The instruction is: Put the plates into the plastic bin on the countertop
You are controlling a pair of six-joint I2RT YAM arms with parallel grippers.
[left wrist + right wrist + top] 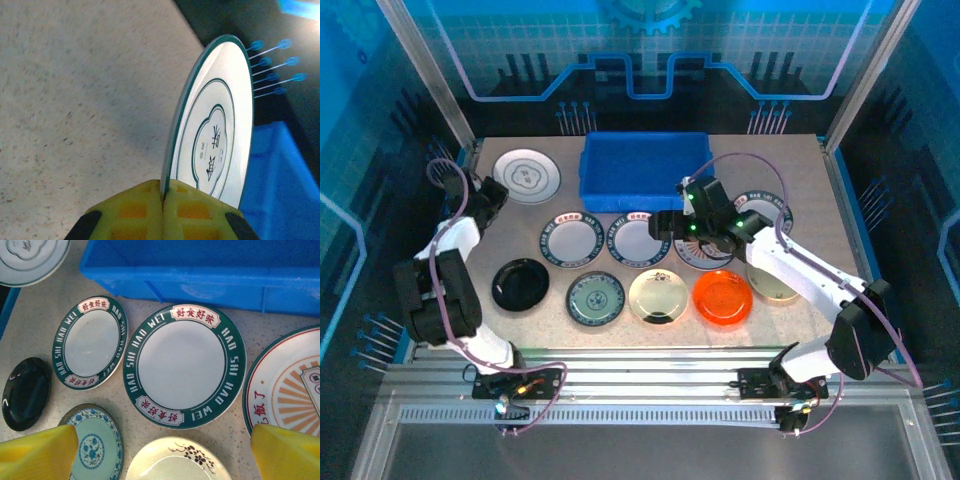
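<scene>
Left claw (164, 199) clamps the white plate (215, 130) by its rim, seemingly tilted toward the blue bin (282, 185); right claw (160, 454) gapes above green-rimmed plates (182, 365).

Back wall (520, 50): blue grid panel, gear emblem (650, 12), circuit-line outline. Slanted aluminium posts (425, 70) either side. Ribbed metal rails (640, 365) near edge. Blue-tinted light.

"HAO SHI HAO WEI" on green rims of larger plate (184, 365) and smaller plate (90, 342)
</scene>
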